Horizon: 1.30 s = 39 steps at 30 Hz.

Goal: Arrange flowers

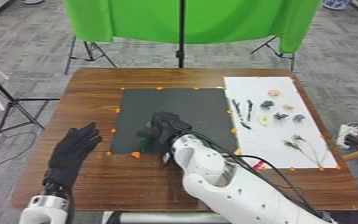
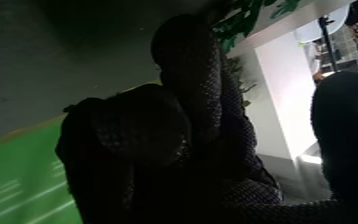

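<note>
The robot's left hand (image 1: 76, 140), fingers straight and apart, was held at nine o'clock above the brown table (image 1: 122, 185). The right hand (image 1: 168, 125) was over the dark board (image 1: 162, 97), near the table's center; whether it was clamped on anything could not be told. Green leaves (image 1: 146, 143), one cluster, stood out at the board's seven o'clock, right at that hand.

The arrangement appeared to be in its opening stage: only the greenery was seen over the board, and the flower pieces were left to place. They lay on the white sheet (image 1: 255, 142) at three o'clock: three dark twigs (image 1: 249, 110) toward ten, one yellow flower (image 1: 264, 119) at nine, one blue-green flower (image 1: 267, 104) at eleven, one pink flower (image 1: 273, 93) at twelve, two blue flowers (image 1: 299, 118) from center to three, one tan flower (image 1: 288, 107) at one and apparently two green sprigs (image 1: 293, 145) toward five. That made six flower heads.
</note>
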Tool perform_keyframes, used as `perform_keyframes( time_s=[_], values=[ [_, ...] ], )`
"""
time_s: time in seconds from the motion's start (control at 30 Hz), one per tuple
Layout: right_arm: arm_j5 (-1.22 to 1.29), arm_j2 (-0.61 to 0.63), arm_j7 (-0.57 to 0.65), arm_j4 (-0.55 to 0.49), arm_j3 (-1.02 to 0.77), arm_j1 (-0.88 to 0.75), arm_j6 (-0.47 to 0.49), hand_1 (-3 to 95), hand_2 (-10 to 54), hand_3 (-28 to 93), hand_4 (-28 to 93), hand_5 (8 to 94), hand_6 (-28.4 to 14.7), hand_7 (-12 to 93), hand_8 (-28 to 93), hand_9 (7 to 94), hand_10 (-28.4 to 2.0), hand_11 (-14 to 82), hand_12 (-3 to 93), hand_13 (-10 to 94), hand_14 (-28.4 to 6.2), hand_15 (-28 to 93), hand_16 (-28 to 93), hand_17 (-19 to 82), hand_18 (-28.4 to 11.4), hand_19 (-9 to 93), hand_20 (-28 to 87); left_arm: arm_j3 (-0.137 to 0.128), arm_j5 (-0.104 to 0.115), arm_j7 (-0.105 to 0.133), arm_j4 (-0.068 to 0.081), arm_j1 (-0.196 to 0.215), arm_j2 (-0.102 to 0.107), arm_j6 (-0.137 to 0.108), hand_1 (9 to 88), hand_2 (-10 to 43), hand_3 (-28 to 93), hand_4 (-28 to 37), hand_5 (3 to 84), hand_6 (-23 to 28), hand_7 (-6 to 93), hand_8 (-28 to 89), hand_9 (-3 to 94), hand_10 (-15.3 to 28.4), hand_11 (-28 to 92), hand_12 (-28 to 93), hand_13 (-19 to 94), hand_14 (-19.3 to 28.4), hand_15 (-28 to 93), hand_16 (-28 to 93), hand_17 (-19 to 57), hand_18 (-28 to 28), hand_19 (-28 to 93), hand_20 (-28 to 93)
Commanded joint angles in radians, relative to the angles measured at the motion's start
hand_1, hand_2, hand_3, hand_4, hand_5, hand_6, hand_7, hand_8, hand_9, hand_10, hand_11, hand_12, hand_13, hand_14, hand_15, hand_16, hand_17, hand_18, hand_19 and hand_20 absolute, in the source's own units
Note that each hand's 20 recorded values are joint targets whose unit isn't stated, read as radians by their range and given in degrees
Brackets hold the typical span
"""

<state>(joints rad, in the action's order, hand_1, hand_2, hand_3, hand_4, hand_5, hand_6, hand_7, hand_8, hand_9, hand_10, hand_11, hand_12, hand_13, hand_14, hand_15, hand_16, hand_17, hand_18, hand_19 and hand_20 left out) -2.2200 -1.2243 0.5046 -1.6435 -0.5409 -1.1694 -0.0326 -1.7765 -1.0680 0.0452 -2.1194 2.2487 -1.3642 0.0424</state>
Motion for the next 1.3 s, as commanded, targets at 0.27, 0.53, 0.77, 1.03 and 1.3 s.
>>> perform_keyframes(
  time_s=[0.27,0.53,0.77,1.03,1.3],
  values=[
    [0.018,-0.015,-0.02,0.019,-0.003,-0.003,0.011,16.7,4.5,65,-12,72.5,-4.4,12,-8,86.5,-16.3,40.8,26.2,93,-5.7,57,33,70,-10.5,93,50,0.01,-0.003,-0.009,0.015,-0.006,0.0,0.011,19.4,9.6,62,-28.3,42.4,8.4,4.7,-4,37.0,13.8,15,11,27,18.5,25,-2,-0.1,15.1,19,19],
    [0.061,0.06,-0.022,-0.089,-0.064,-0.023,-0.044,17.1,3.1,65,-11,71.0,-3.9,13,-8,85.4,-16.2,40.6,26.3,92,-5.8,57,33,69,-11.1,93,50,0.007,-0.005,-0.012,0.011,-0.003,-0.008,0.01,19.3,9.4,63,-28.3,42.3,8.3,4.7,-4,37.1,13.8,15,11,27,18.5,25,-2,-0.1,15.1,19,19],
    [0.028,0.309,-0.023,-0.41,-0.39,-0.258,-0.16,26.9,-8.0,68,-11,69.8,-3.5,14,-8,80.1,-16.0,32.9,26.9,86,-7.7,57,32,62,-14.1,93,50,-0.015,-0.012,0.005,-0.001,0.009,0.003,-0.011,19.2,9.4,63,-28.3,42.4,8.3,4.8,-4,37.6,13.8,15,11,27,18.6,26,-2,-0.2,15.2,20,19],
    [-0.039,0.406,0.043,-0.556,-1.032,-0.75,-0.07,33.3,-9.5,68,-16,67.2,-3.5,15,-7,72.9,-16.3,26.3,26.4,78,-9.4,59,32,54,-16.1,93,49,-0.02,-0.013,0.01,-0.014,0.028,0.001,-0.041,19.3,8.7,64,-28.3,43.4,8.5,5.4,-4,39.0,13.9,16,11,28,18.6,27,-2,-0.1,15.1,20,19],
    [-0.026,0.405,0.076,-0.521,-1.292,-0.936,0.194,33.4,-9.5,66,-24,60.0,-5.1,12,-7,62.6,-17.1,20.6,25.6,71,-11.3,60,32,51,-17.2,93,49,-0.026,-0.026,0.006,-0.018,0.024,0.001,-0.029,20.0,8.4,64,-28.3,43.5,8.4,5.7,-5,39.0,14.0,16,11,28,18.7,28,-2,0.0,15.1,20,19]
  ],
)
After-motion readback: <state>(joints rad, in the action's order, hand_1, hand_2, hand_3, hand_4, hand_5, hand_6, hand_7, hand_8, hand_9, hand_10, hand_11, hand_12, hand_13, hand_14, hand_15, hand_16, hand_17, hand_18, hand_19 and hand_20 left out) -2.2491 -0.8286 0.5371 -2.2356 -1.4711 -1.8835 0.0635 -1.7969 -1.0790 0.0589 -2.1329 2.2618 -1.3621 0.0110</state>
